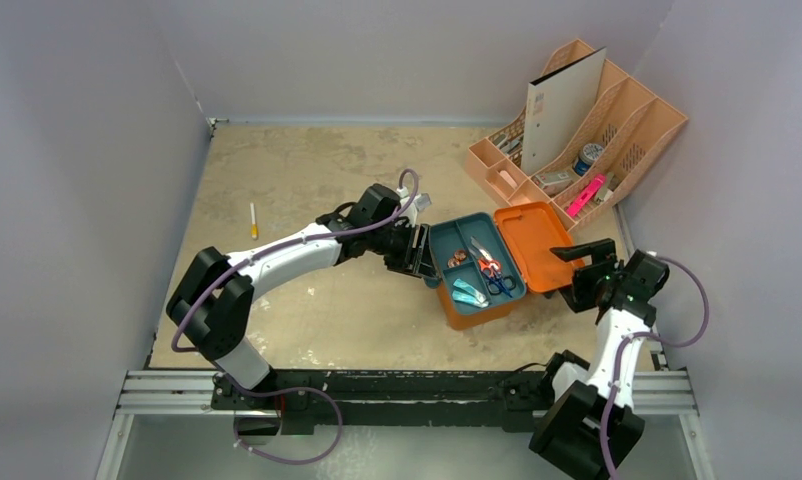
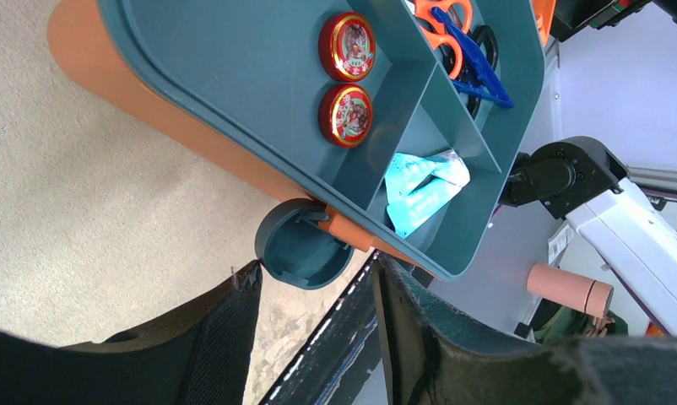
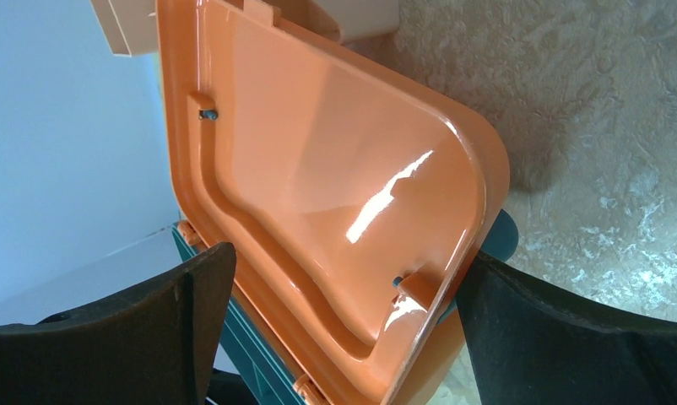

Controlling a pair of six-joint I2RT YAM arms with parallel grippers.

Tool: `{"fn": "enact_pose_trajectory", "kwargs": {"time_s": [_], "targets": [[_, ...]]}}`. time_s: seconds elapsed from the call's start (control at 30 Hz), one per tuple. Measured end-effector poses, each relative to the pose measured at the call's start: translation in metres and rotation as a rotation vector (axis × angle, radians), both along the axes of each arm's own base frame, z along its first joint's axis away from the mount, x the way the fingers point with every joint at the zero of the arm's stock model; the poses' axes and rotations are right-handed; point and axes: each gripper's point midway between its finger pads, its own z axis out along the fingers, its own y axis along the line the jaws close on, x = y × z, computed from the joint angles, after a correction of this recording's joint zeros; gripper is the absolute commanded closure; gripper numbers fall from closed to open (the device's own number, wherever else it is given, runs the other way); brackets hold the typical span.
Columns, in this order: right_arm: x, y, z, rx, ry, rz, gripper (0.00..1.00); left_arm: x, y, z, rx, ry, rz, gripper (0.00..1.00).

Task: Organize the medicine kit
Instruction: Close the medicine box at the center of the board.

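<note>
Gleaming rounded orange plastic medicine kit (image 3: 318, 169)

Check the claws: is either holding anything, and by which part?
Cannot tell: left claw sits at the kit's latch; right claw straddles the open lid's corner, jaws wide. No firm grip shows.

The left arm (image 1: 277, 262) and right arm (image 1: 617, 345) have white shells between bulky black joint housings. A thin purple cable (image 1: 706, 305) loops along each. The fingers (image 2: 225, 337) are broad and black, one faced with fine mesh, the edges slightly frayed. Their bases (image 1: 577, 430) are black.
</note>
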Motion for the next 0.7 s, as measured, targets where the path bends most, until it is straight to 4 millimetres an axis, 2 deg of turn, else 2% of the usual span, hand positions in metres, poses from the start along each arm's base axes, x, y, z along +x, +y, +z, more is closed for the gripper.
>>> {"fn": "enact_pose_trajectory", "kwargs": {"time_s": [0.53,0.7], "targets": [[0.001,-0.002,0.025,-0.097,-0.057,0.065,0.02,0.000,0.000,-0.004,0.005,0.008,-0.001,0.52],[0.003,-0.005,0.045,-0.164,-0.086,0.107,0.01,0.000,0.000,-0.008,0.012,0.011,-0.007,0.52]]}}
